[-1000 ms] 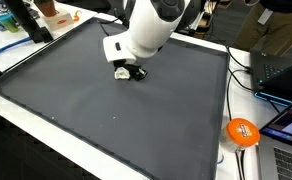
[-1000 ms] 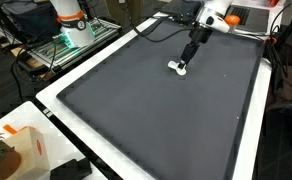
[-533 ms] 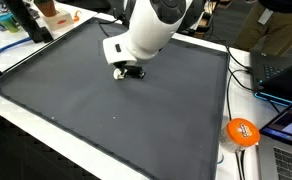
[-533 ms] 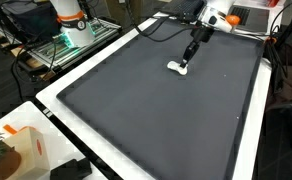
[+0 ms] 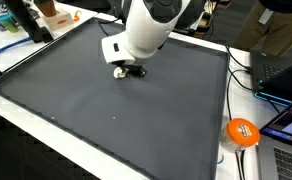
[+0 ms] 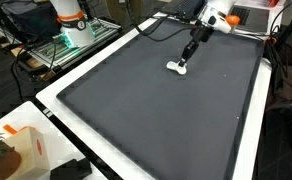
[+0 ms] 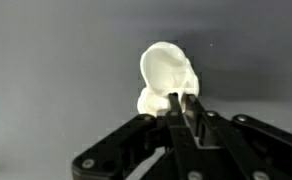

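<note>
A small white crumpled lump (image 7: 166, 75) lies on the dark grey mat (image 5: 116, 110), toward its far side. In the wrist view my gripper (image 7: 183, 97) has its two black fingers pressed almost together, their tips pinching the lump's near edge. In both exterior views the lump (image 5: 119, 70) (image 6: 175, 67) rests on the mat with the gripper (image 5: 132, 71) (image 6: 185, 60) down beside it, under the white arm. How much of the lump sits between the fingers is hidden.
An orange round object (image 5: 242, 132) and cables lie off the mat's edge, with laptops (image 5: 281, 70) behind. A white table border (image 6: 56, 100) frames the mat. A white and orange box (image 6: 21, 142) and a metal rack (image 6: 66, 45) stand nearby.
The fingers have come together on the white lump's edge. The arm and the lump have barely shifted.
</note>
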Available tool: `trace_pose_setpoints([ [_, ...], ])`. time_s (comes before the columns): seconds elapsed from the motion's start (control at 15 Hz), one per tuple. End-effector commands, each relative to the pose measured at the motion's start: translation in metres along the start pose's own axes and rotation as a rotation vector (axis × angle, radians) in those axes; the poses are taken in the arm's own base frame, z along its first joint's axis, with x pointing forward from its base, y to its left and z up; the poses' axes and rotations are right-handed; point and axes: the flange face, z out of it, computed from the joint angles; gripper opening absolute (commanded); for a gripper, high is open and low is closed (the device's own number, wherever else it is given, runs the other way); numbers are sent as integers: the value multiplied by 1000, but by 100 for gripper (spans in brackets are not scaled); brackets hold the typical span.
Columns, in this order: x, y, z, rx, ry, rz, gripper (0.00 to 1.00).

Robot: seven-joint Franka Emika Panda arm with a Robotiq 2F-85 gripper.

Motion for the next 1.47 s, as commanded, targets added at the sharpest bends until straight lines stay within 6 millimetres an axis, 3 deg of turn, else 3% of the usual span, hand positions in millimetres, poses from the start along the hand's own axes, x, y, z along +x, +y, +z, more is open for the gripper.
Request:
trace_pose_setpoints([
  [0.0, 0, 6, -3, 40, -37, 11, 48],
  [0.47, -7, 21, -24, 153, -99, -36, 100],
  [0.67, -9, 13, -17, 156, -174, -86, 100],
  [1.0, -2, -6, 1, 397, -203, -149, 100],
  [1.27, 3, -3, 32, 182, -232, -121, 100],
  [1.4, 4, -3, 38, 116, -236, -118, 100],
])
